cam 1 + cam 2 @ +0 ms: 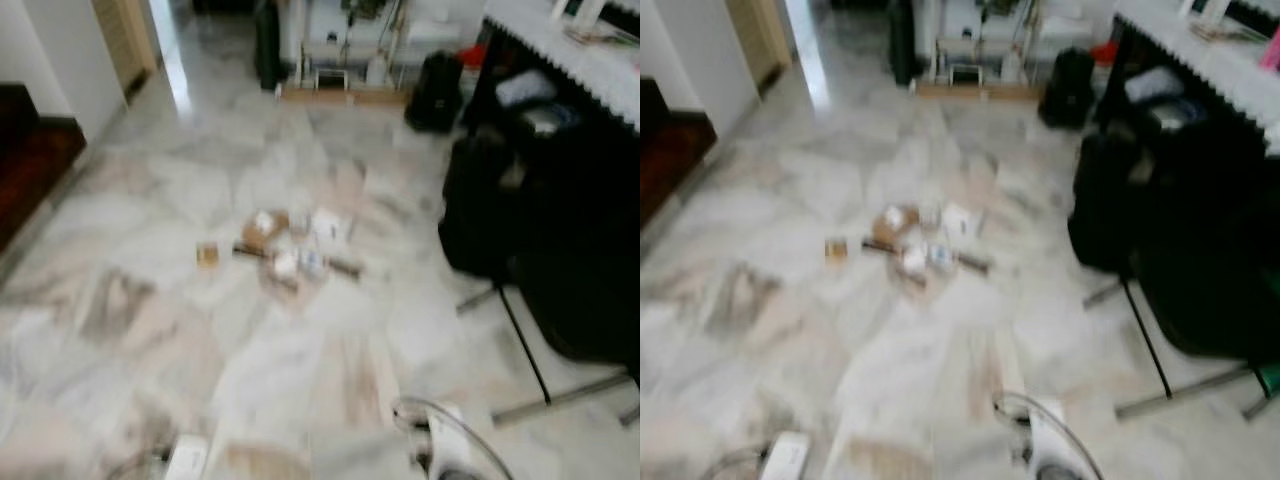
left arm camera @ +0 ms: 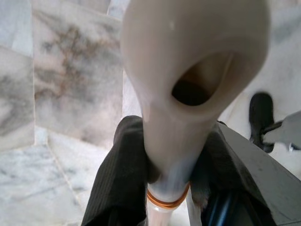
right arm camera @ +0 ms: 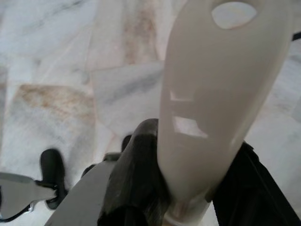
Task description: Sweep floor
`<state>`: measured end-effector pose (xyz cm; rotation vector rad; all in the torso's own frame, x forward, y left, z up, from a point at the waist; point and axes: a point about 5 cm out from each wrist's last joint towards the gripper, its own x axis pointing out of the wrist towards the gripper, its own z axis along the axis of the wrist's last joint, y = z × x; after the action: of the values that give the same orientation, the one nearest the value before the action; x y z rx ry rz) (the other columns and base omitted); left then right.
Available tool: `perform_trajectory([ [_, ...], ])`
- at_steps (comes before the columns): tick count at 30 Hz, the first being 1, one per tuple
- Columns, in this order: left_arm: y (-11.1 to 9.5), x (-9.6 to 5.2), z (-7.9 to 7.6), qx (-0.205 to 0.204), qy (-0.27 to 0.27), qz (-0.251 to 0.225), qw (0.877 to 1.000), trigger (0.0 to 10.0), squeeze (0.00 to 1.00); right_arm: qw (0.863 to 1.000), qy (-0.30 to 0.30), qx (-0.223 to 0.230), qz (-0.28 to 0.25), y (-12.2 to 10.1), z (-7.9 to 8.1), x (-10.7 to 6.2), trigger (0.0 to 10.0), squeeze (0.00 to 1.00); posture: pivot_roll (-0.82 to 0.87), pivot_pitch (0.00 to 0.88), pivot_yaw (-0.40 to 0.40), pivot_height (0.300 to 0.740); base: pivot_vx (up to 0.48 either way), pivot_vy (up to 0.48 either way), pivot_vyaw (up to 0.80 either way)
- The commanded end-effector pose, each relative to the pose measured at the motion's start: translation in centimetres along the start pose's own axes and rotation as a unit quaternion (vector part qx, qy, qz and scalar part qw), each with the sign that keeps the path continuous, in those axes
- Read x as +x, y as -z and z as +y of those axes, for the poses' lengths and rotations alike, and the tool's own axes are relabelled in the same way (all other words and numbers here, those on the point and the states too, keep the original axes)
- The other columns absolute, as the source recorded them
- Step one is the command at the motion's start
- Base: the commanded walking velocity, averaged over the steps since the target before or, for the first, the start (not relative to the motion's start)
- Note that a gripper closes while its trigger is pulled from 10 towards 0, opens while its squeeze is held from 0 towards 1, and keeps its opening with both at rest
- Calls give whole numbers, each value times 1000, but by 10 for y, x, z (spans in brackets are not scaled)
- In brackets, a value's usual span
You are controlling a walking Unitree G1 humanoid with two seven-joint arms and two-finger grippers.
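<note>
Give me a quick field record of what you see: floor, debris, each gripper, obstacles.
floor: pale marble tiles
debris: pile of scraps ahead at mid-floor; one small piece lies apart on its left
left gripper: shut on a cream handle
right gripper: shut on a second cream handle
obstacles: black bags under a table on the right; dark step on the left
image: blurred

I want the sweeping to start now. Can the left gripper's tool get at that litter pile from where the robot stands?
Probably not yet: the litter pile lies well ahead across bare marble floor. The left gripper grips a cream handle.
</note>
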<state>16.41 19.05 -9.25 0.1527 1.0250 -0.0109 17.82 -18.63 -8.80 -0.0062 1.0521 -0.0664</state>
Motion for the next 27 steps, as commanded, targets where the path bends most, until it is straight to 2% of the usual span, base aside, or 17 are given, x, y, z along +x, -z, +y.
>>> perform_trajectory([
  [1,-17,-2,39,-107,-57,-47,992,10000,0,997,-28,50,-60,-12,-7,-1,10000,0,-63,60,-39,740,296,0,0],
  [9,-20,-2,39,-106,-57,-51,991,10000,0,997,-29,39,-66,-14,-6,-1,10000,0,-63,62,-37,740,302,0,0],
  [12,-20,-1,38,-106,-56,-51,992,10000,0,997,-28,28,-68,-15,-6,-2,10000,0,-64,62,-35,740,304,0,567],
  [15,-20,-1,38,-106,-55,-51,992,10000,0,997,-30,36,-66,-14,-6,-1,10000,0,-64,61,-35,740,310,0,800],
  [27,-22,-1,38,-102,-53,-53,992,10000,0,996,-34,46,-63,-12,-5,-2,10000,0,-64,50,-32,740,312,0,0],
])
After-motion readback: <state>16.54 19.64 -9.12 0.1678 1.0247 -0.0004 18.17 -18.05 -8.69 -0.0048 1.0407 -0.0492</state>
